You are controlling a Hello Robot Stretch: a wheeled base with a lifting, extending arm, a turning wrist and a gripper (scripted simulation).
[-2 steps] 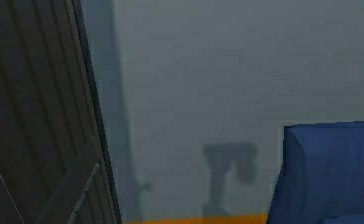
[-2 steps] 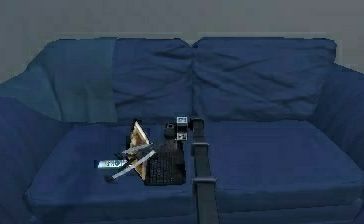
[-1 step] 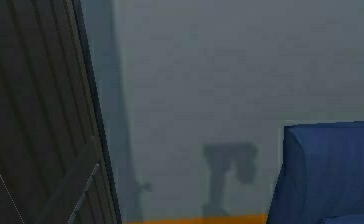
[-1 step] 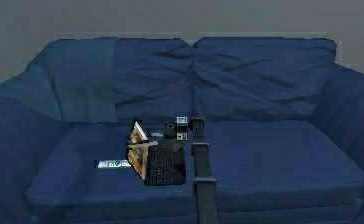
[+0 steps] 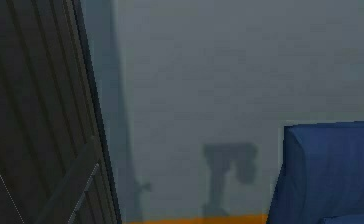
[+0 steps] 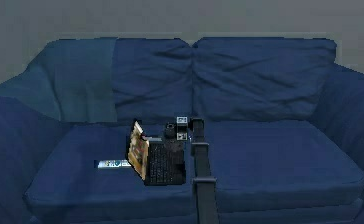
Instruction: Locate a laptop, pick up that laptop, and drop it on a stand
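In the arm side view a laptop [image 6: 155, 160] stands open on the left seat cushion of a blue sofa [image 6: 260, 85], its tan lid raised at the left and its dark keyboard toward the arm. The dark arm bar [image 6: 202, 185] rises from the bottom edge to two white marked squares. The gripper [image 6: 170, 135] sits just left of them, at the laptop's far edge. With the laptop lying at it on the cushion, I cannot tell whether it holds anything.
A small flat light-blue thing [image 6: 112, 163] lies on the cushion left of the laptop. In the forward view a dark panelled door [image 5: 40, 120] leans at the left, a grey wall [image 5: 210, 70] stands ahead, and the sofa's blue arm [image 5: 325, 175] fills the lower right.
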